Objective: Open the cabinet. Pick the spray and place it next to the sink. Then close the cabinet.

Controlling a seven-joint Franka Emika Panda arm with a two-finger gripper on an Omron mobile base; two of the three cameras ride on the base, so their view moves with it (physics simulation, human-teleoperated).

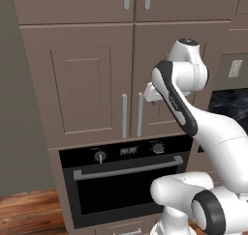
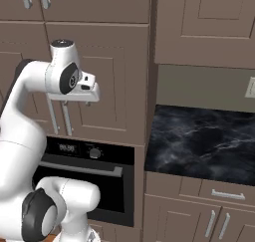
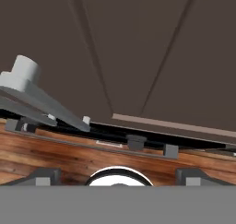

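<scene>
So here's where we're sitting: on the left, the cabinet [image 1: 82,89] is showing both tall doors flush and shut, and the two silver bar handles [image 1: 124,115] are hanging side by side at the middle seam, above the black oven [image 1: 121,181]. Moving right, the arm is reaching up across the right-hand door, and the hand [image 2: 89,94] is hovering just in front of that door, right beside the handles. In the hand view the fingers [image 3: 45,174] are standing wide apart with nothing between them, so they're open and not gripping anything, and one grey handle bar [image 3: 27,87] is sitting off to the side of them rather than in the gap. Further right, the dark marble surface [image 2: 199,136] is stretching away under the upper cupboards. As for the spray, we honestly can't tell where it is from here. That leaves us guessing at the step: with the doors shut and the fingers spread by a handle, we're either lining up to open the cabinet or finishing the close. If it's the opening, we're thinking the next move is shifting the hand sideways so the bar sits between the fingers, squeezing, then pulling out along the door's arc.
</scene>
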